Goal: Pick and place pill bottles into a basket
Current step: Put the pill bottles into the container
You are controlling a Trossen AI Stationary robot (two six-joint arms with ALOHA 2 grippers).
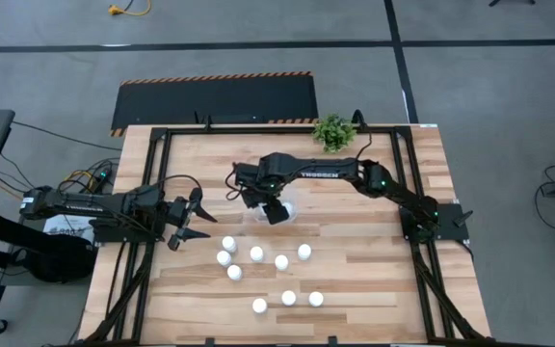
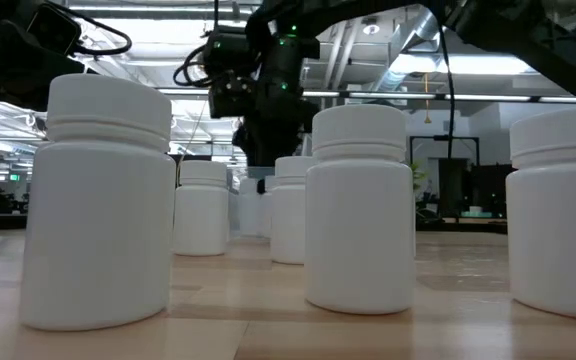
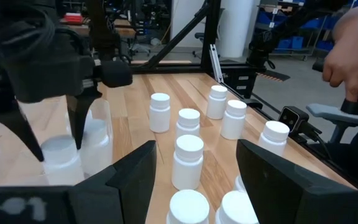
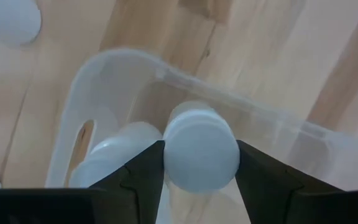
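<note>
Right gripper (image 4: 199,163): reaching from the right edge to mid-tabletop, jaws closed on one white pill bottle (image 4: 201,146), cap toward the wrist camera, long axis upright, hanging directly above the open basket (image 4: 104,74).

Basket: clear plastic container, centre of the tabletop toward the far edge; at least one bottle already inside, beside the held one.

Relation for the coming move: the basket lies straight below the held bottle, so the release looks to need only a short descent.

Left gripper (image 1: 193,220): near the left edge, jaws wide and empty, pointed at the loose bottles.

Loose pill bottles (image 1: 256,253): nine upright, scattered between the basket and the near edge.

Potted plant (image 1: 333,132): far edge.
</note>
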